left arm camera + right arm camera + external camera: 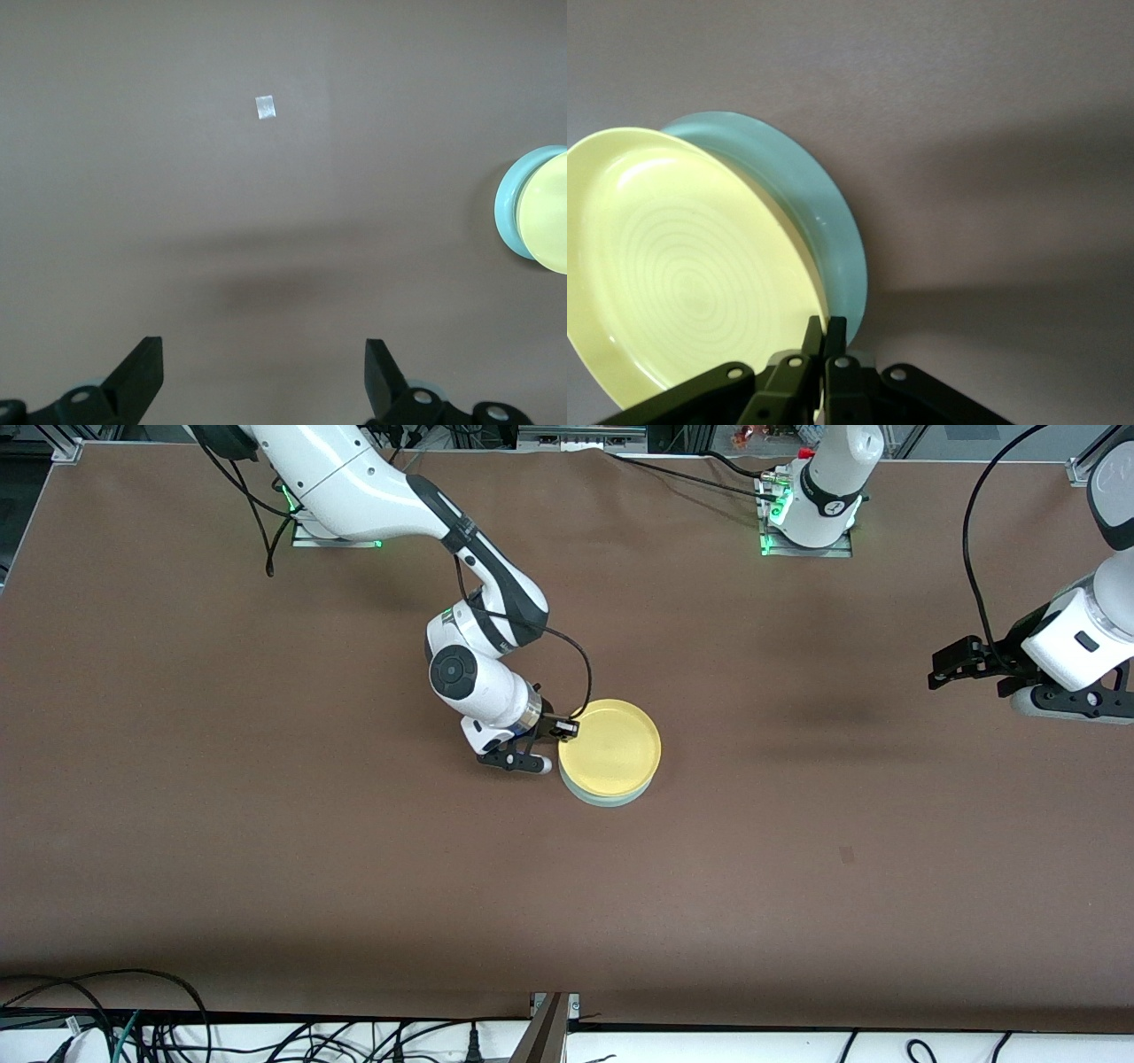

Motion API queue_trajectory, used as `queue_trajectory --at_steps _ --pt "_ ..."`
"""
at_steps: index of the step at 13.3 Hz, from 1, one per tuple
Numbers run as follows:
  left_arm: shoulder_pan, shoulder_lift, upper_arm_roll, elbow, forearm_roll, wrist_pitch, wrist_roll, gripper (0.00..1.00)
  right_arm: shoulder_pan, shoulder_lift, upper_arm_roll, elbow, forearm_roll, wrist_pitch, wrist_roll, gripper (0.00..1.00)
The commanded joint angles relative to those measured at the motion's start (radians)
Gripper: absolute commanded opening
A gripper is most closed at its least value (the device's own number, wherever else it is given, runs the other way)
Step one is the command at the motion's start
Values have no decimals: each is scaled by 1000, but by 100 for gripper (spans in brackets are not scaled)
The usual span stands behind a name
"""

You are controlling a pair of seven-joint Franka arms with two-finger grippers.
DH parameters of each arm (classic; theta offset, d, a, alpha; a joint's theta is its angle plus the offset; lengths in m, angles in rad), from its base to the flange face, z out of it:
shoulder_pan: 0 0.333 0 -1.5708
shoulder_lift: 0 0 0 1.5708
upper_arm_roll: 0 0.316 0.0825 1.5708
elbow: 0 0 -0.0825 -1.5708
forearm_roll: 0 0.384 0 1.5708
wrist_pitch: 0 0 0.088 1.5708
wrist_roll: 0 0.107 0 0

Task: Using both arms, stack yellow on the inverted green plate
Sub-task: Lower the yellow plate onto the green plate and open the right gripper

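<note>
The yellow plate [611, 747] lies on the pale green plate [609, 797] near the middle of the table; only the green plate's edge shows beneath it. My right gripper [564, 732] is shut on the yellow plate's rim at the side toward the right arm's end. In the right wrist view the fingers [825, 332] pinch the yellow plate's [682, 274] rim, with the green plate [824, 212] under it. My left gripper [941, 670] is open and empty, held up over the left arm's end of the table. The left wrist view [263, 372] shows both plates [554, 212] at its edge.
A small pale mark [846, 855] lies on the brown table [266, 824], nearer to the front camera than the left gripper; it also shows in the left wrist view [265, 107]. Cables run along the table's front edge [133, 1019].
</note>
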Motion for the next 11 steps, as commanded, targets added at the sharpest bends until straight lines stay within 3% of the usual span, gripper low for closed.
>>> queue_trajectory --at_steps 1,2,4,7,11 --pt "14 10 2 42 -19 -10 30 100 11 -7 -12 -8 -7 3 -4 0" --pt "11 11 -6 42 -7 -11 21 100 11 -7 -10 -8 -7 3 -2 2" --pt "9 54 -6 68 4 -11 25 100 11 -9 -10 -2 -3 3 28 100" --pt "9 59 -7 71 18 -10 33 100 1 -44 -22 11 -7 -23 41 100" --pt "16 53 2 77 20 -11 31 100 -4 -101 -201 167 -104 -410 -45 100"
